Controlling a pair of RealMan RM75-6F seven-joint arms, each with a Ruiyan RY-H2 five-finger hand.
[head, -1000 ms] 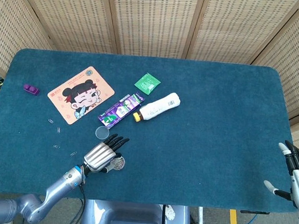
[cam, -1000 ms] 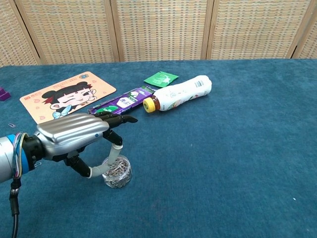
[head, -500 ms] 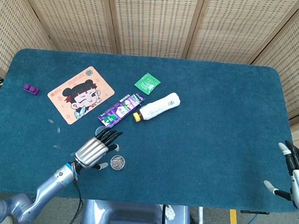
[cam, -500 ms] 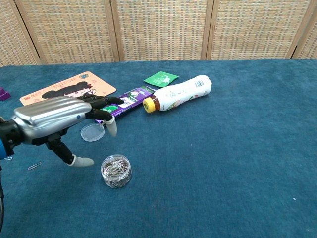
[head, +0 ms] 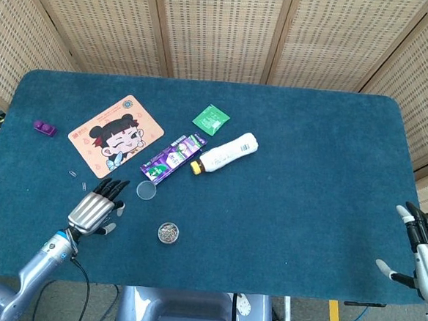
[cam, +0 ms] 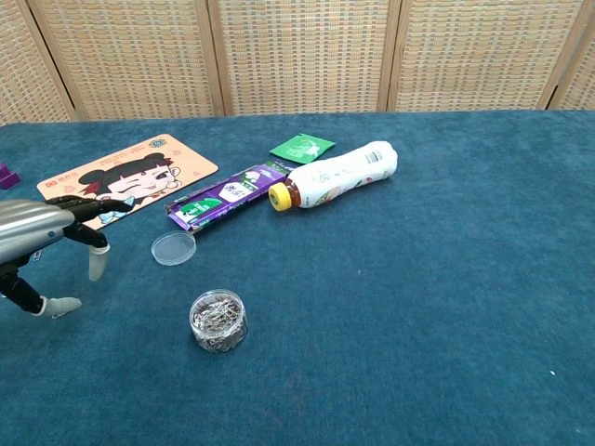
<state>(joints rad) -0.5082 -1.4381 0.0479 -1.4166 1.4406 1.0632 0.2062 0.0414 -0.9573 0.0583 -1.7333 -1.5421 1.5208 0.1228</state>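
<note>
The left robot hand (head: 93,209) is hovering empty over the bench (head: 294,173), fingers spread, with the paper-clip tub (head: 168,232) sitting open to its right and the clear lid (head: 146,190) just ahead. The right robot hand (head: 422,245) is idling well away, apparently also spread. One careless sweep risks tipping the tub and scattering clips.

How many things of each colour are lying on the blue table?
Purple: 2, the flat packet and the small block
Green: 1, the sachet
White: 1, the bottle with a yellow cap
Orange: 1, the cartoon card
Clear: 2, the paperclip tub and its lid
Total: 7, loose paperclips left out
</note>
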